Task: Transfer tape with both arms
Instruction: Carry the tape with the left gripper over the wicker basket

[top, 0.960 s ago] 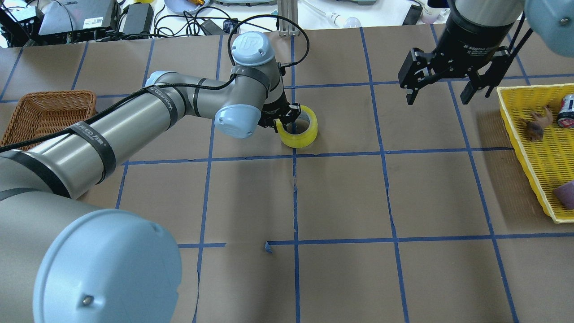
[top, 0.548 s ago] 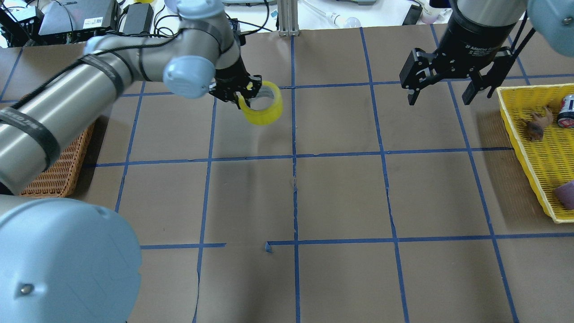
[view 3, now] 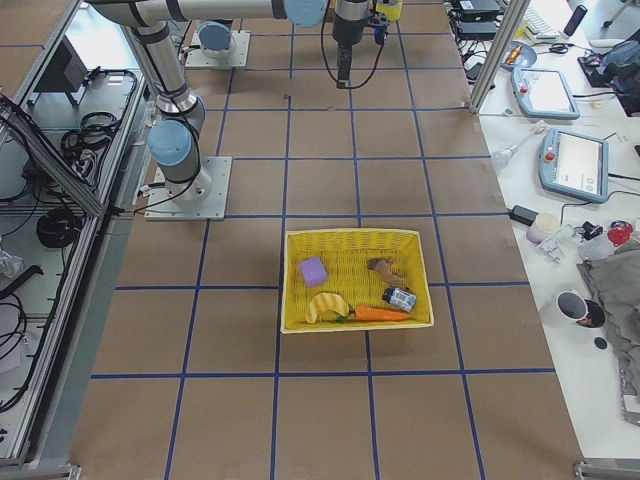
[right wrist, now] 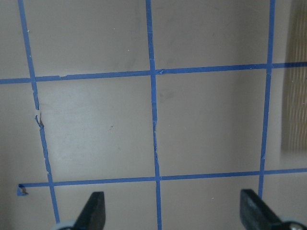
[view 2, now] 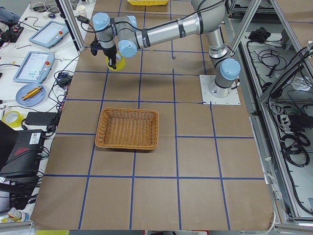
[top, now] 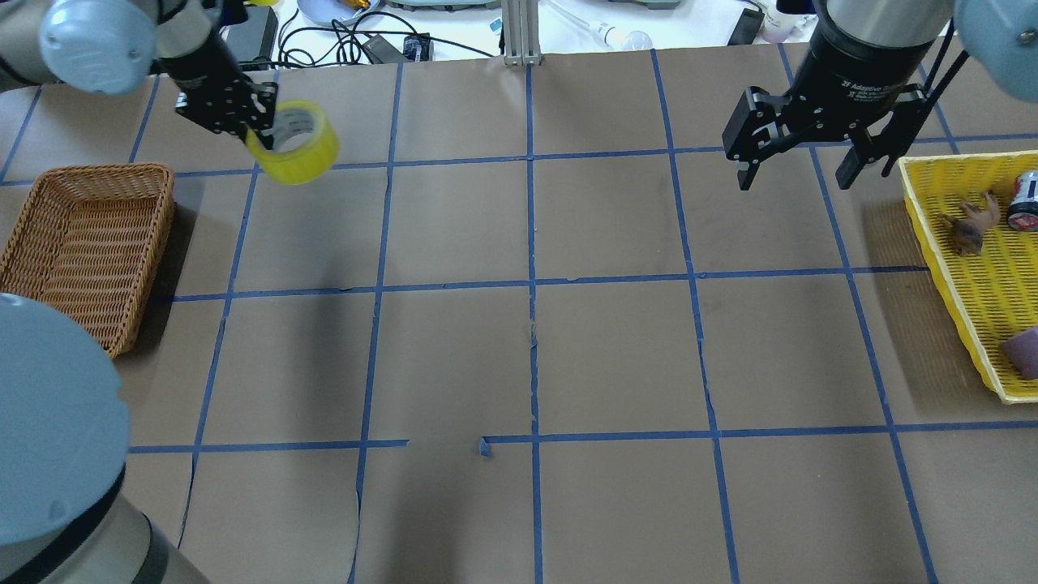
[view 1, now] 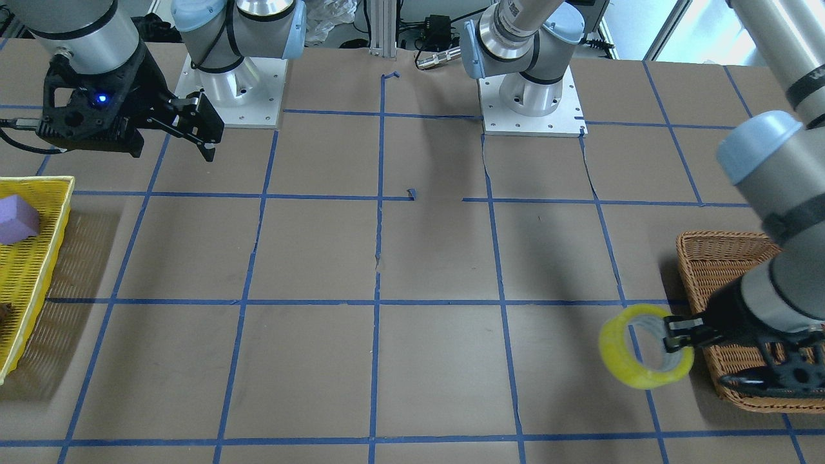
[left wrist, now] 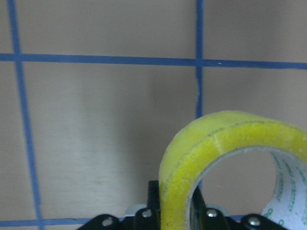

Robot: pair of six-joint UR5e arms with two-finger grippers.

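The yellow tape roll [top: 306, 156] hangs in the air at the far left of the table, held by its wall in my left gripper [top: 258, 134], which is shut on it. In the front view the tape [view 1: 615, 361] is just beside the wicker basket's edge, with the left gripper [view 1: 677, 335] pinching its rim. The left wrist view shows the roll [left wrist: 216, 143] clamped between the fingers, above the brown paper. My right gripper [top: 793, 180] is open and empty, hovering at the far right, and the right wrist view [right wrist: 173, 213] shows only table between its fingers.
A brown wicker basket [top: 81, 243] sits at the table's left edge, at the right in the front view [view 1: 715, 258]. A yellow mesh basket [top: 965, 268] at the right edge holds a purple block [top: 1023, 350], a toy and a can. Cables and devices lie beyond the far edge.
My left arm has lifted the tape from the table's far middle and carried it left, to near the wicker basket. The right gripper has stayed open and nearly still.
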